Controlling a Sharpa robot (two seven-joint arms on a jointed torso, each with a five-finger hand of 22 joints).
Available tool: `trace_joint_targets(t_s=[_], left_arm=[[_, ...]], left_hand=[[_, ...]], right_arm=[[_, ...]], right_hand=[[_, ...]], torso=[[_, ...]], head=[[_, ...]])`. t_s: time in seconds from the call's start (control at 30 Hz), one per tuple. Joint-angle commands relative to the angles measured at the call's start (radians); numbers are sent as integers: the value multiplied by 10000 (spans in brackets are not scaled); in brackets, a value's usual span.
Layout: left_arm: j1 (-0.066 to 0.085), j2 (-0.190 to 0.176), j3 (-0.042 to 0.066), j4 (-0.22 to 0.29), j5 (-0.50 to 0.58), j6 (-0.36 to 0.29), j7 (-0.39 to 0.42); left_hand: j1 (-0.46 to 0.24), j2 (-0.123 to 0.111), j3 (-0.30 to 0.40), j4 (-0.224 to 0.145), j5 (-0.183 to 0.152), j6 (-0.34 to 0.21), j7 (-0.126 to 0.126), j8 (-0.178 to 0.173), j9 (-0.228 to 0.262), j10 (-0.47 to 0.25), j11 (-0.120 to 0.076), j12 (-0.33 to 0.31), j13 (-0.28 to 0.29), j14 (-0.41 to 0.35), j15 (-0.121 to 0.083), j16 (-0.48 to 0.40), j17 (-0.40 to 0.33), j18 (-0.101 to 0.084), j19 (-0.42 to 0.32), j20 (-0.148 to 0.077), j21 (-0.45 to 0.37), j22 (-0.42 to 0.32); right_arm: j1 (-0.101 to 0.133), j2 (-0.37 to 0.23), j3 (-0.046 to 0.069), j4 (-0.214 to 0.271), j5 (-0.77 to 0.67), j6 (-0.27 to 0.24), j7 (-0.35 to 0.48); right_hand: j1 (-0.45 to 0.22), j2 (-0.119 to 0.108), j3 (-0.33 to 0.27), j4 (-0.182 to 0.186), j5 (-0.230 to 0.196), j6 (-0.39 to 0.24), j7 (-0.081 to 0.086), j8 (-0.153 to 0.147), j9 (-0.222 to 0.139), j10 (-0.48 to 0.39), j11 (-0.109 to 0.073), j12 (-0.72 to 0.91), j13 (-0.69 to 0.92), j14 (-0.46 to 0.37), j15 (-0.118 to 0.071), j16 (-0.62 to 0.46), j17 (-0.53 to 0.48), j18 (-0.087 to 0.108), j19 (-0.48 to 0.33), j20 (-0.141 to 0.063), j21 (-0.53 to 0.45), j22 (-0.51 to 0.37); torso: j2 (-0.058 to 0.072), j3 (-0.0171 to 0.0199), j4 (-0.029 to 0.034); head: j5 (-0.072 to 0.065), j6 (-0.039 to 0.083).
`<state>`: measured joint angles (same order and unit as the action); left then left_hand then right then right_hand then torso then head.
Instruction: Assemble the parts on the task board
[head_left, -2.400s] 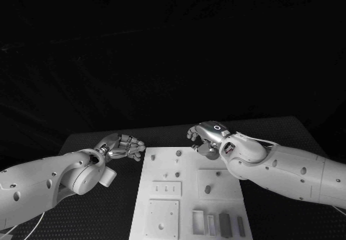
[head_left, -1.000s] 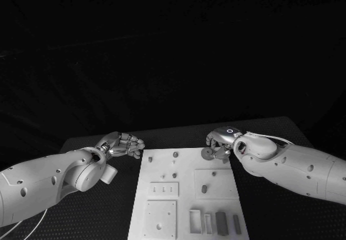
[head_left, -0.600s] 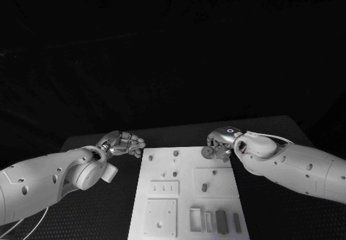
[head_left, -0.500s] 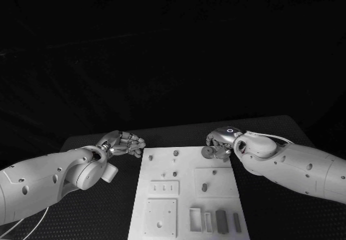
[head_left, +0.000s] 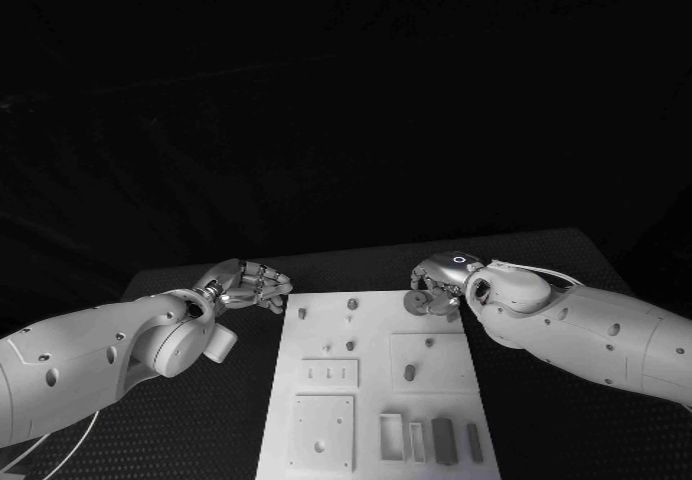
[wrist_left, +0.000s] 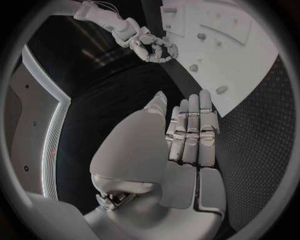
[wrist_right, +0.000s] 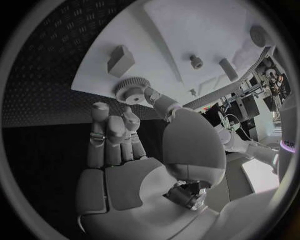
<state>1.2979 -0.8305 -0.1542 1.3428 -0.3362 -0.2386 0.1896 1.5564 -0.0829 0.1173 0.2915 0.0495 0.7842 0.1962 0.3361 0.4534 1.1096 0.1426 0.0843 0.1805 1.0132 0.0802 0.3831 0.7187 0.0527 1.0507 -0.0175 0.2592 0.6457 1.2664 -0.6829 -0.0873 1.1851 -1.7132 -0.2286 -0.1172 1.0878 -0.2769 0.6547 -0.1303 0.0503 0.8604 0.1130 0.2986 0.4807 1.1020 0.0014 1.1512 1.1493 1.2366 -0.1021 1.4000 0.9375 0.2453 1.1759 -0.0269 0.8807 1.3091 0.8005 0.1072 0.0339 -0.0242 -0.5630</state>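
Right now the right hand (head_left: 440, 283) sits at the far right corner of the task board (head_left: 378, 375), thumb at a small toothed gear (wrist_right: 130, 90), not yet pinching it. From the right wrist view the gear lies flat at the very edge of the white plate, touching its surface or just above it; I cannot tell which. The other fingers (wrist_right: 110, 135) of that hand are bent and side by side over the black table (head_left: 562, 260), not touching the gear. In the head view the gear (head_left: 417, 300) shows as a dark round piece under the hand, just at the board's far right edge.

The left hand (head_left: 245, 288) hangs off the far left corner of the board, over the black table and apart from the plate. Its fingers (wrist_left: 191, 131) are bent at the knuckles and pressed close together, the thumb alongside, with nothing in them.

On the board itself, small pegs (head_left: 352, 303) stand near the far edge. Toward the middle there is a raised square panel with a slot-shaped piece (head_left: 410, 372) in it, and beside it, on the left, a smaller panel with three short slots (head_left: 330, 373). At the near edge a larger square panel (head_left: 323, 433) sits on the left, and a row of narrow upright blocks (head_left: 444, 441) stands on the right.
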Motion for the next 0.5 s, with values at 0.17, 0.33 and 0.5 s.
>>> trace_joint_targets(t_s=[0.17,0.33,0.5], left_arm=[[2,-32,5,60,22,141,90],[2,-37,6,64,20,143,88],[3,-50,6,74,17,140,83]], left_hand=[[-56,7,57,-16,18,6,39,-58,11,9,41,-37,12,98,7,-56,21,180,-83,-16,-64,16],[-55,6,57,-17,17,6,39,-59,11,10,41,-39,13,98,7,-59,25,180,-84,-16,-65,17],[-55,6,57,-16,18,6,39,-59,11,10,42,-42,15,99,7,-62,28,180,-83,-15,-65,18]], right_arm=[[-36,31,1,-216,321,376,130],[-62,56,1,-254,359,520,179],[-118,91,1,-307,427,607,216]], right_hand=[[-142,129,46,179,-14,148,66,59,5,-482,66,190,0,128,35,190,48,165,141,-176,162,199],[-170,210,79,255,-14,254,93,115,28,-470,93,252,-25,143,62,243,60,165,158,-204,211,194],[-208,243,86,307,-15,293,115,132,35,-478,113,277,-45,136,80,258,60,165,150,-211,231,191]], torso=[[-5,4,-9],[-11,11,-14],[-10,15,-8]], head=[[46,-57],[52,-105],[46,-141]])
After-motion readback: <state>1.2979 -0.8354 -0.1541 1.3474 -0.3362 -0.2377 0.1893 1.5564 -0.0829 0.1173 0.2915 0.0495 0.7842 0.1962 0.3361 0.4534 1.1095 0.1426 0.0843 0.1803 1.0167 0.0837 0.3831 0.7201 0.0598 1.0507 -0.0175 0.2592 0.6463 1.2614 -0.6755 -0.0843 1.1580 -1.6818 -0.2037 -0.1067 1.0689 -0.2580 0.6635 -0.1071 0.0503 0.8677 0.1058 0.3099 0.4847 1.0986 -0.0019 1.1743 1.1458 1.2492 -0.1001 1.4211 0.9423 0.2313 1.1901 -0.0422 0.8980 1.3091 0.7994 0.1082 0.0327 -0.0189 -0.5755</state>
